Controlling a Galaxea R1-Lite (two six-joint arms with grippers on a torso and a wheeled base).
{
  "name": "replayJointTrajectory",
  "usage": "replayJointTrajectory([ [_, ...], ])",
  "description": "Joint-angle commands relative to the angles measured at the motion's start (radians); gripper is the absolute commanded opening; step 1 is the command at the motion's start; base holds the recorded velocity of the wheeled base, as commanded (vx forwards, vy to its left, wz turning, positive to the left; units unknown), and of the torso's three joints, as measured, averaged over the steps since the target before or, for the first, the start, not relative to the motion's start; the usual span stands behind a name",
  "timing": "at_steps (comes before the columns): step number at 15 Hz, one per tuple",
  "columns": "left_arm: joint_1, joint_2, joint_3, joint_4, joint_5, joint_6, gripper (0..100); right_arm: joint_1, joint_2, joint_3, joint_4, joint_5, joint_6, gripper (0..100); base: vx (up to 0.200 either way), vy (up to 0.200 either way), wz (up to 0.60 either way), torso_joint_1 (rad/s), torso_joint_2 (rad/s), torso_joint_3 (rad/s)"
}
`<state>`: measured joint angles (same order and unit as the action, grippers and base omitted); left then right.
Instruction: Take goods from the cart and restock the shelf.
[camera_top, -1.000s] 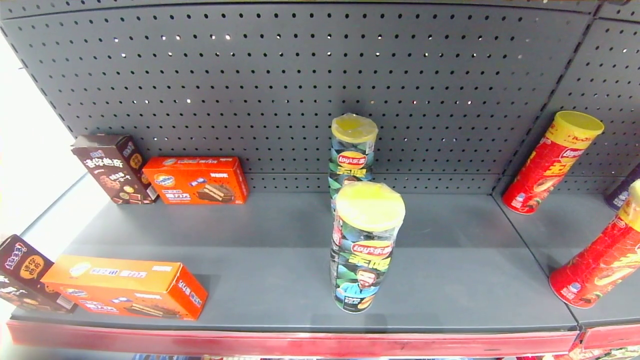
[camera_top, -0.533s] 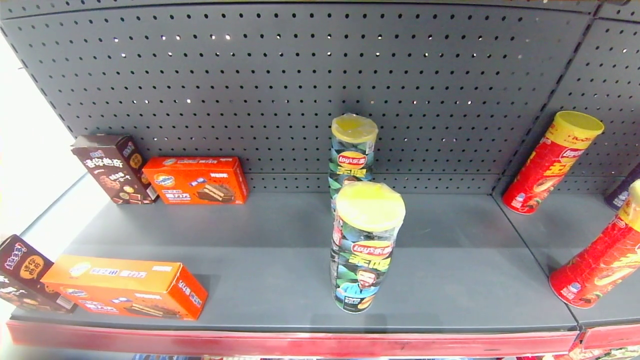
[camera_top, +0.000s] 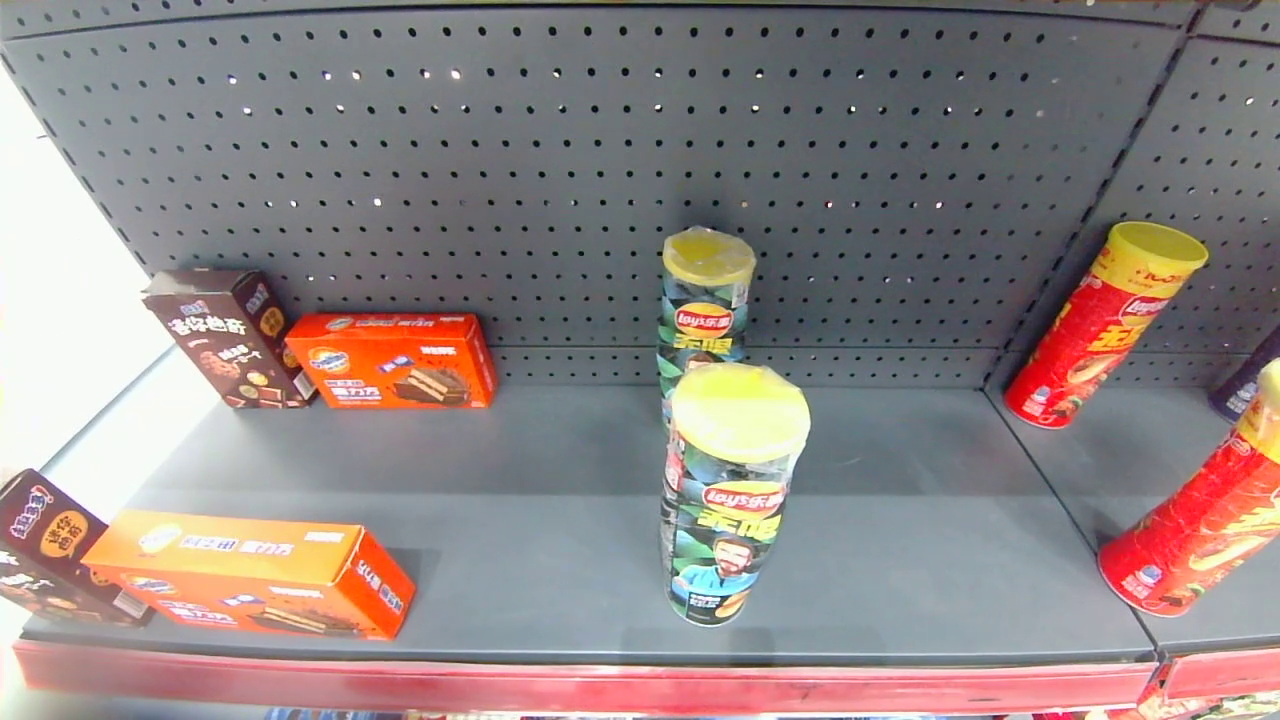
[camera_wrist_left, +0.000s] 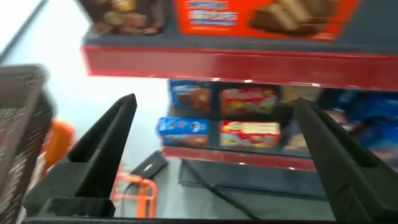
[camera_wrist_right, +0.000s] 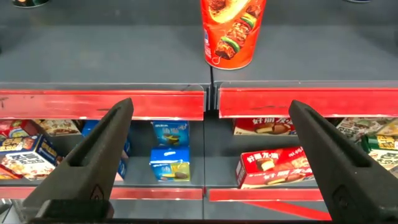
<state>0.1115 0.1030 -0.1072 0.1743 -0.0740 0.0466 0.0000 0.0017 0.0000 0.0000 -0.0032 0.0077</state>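
1. Both grippers are hanging in front of the shelf (camera_top: 560, 520), below its red front edge. The left gripper (camera_wrist_left: 214, 102) and the right gripper (camera_wrist_right: 211, 104) are each holding their jaws spread wide with nothing between them.
2. Two green cans (camera_top: 730, 500) are standing upright mid-shelf, one behind the other. Bare deck is lying on both sides of them, between the orange box (camera_top: 260, 575) near the front left corner and the red cans (camera_top: 1200, 530) on the neighbouring bay to the right.
3. Close beside the left gripper, what is probably the cart (camera_wrist_left: 22, 124) is showing as a grey mesh wall, though the view is too blurred to be sure.
4. If so, the goods to fetch are lying low on the left arm's side, making that arm the nearer one for the next pick, with the shelf sitting above and ahead.
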Motion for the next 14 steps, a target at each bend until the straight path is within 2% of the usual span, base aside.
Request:
replayJointTrajectory([
  [1,-0.012,0.001,0.024,-0.044,-0.099,0.03,100,0.0,-0.002,0.0,0.0,0.0,0.0,100,0.0,0.0,0.0,0.0,0.0,0.0],
  [2,-0.108,-0.019,0.031,-0.062,-0.119,0.029,100,0.0,-0.002,0.0,0.0,0.0,0.0,100,0.0,0.0,0.0,0.0,0.0,0.0],
  [3,-0.142,-0.051,0.034,-0.065,-0.079,0.033,100,0.0,-0.002,0.0,0.0,0.0,0.0,100,0.0,0.0,0.0,0.0,0.0,0.0],
  [4,-0.139,-0.051,0.035,-0.07,0.011,0.03,100,0.0,0.0,0.0,0.0,0.0,0.0,100,0.0,0.0,0.0,0.0,0.0,0.0],
  [5,-0.116,-0.072,0.038,-0.073,0.132,0.03,100,0.0,0.0,0.0,0.0,0.0,0.0,100,0.0,0.0,0.0,0.0,0.0,0.0],
  [7,-0.107,-0.103,0.058,-0.108,0.22,0.033,100,0.0,-0.002,0.0,0.0,0.0,0.0,100,0.0,0.0,0.0,0.0,0.0,0.0],
  [8,-0.107,-0.103,0.09,-0.19,0.246,0.036,100,0.0,-0.002,0.0,0.0,0.0,0.0,100,0.0,0.0,0.0,0.0,0.0,0.0],
  [9,-0.107,-0.103,0.107,-0.237,0.197,0.059,100,0.0,-0.002,0.0,0.0,0.0,0.0,100,0.0,0.0,0.0,0.0,0.0,0.0],
  [10,-0.107,-0.103,0.107,-0.213,0.02,0.088,100,0.0,-0.002,0.0,0.0,0.0,0.0,100,0.0,0.0,0.0,0.0,0.0,0.0],
  [11,-0.107,-0.103,0.106,-0.156,-0.104,0.105,100,0.0,-0.002,0.0,0.0,0.0,0.0,100,0.0,0.0,0.0,0.0,0.0,0.0],
  [12,-0.108,-0.103,0.107,-0.174,-0.075,0.11,100,0.0,-0.002,0.0,0.0,0.0,0.0,100,0.0,0.0,0.0,0.0,0.0,0.0],
  [13,-0.108,-0.103,0.107,-0.174,-0.07,0.098,100,0.0,-0.002,0.0,0.0,0.0,0.0,100,0.0,0.0,0.0,0.0,0.0,0.0],
  [14,-0.107,-0.103,0.107,-0.174,-0.039,0.09,100,0.0,-0.002,0.0,0.0,0.0,0.0,100,0.0,0.0,0.0,0.0,0.0,0.0],
])
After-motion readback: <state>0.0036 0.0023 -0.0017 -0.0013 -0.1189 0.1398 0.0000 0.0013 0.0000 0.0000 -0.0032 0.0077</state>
